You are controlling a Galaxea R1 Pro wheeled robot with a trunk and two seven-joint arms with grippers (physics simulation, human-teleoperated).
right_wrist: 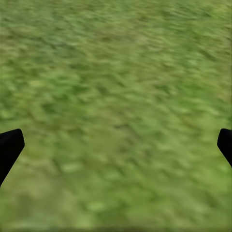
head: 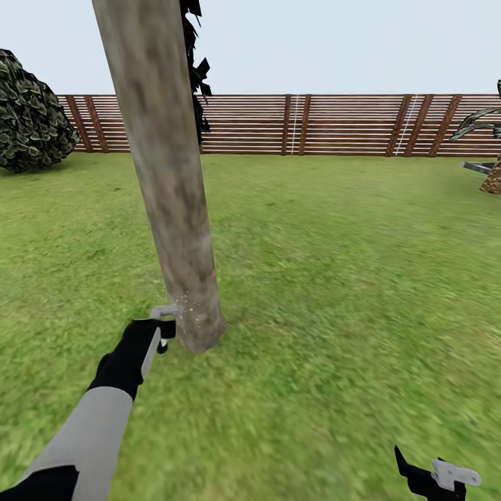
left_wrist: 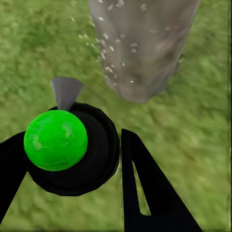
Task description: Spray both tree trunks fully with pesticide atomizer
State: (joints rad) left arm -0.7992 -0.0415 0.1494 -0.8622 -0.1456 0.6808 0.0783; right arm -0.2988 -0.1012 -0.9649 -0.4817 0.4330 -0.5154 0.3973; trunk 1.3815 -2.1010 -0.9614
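The floor (head: 334, 278) is blurry green grass, running flat back to a brown slatted fence (head: 334, 125) that closes it off; a thick grey-brown trunk (head: 174, 209) rises from the grass left of centre, leaning a little, its foot set straight into the turf (white specks (head: 184, 306) dot the bark near the base); a round dark bush (head: 31, 115) sits on the lawn at far left by the fence; at the right edge a scaly brown plant base (head: 492, 179) stands on the grass, with a grey slab (head: 479, 167) just beside it.

Even, bright, flat daylight; grass (head: 334, 292) texture smeared and blurry in all views, tree trunk (head: 170, 181) casting no distinct shadow.
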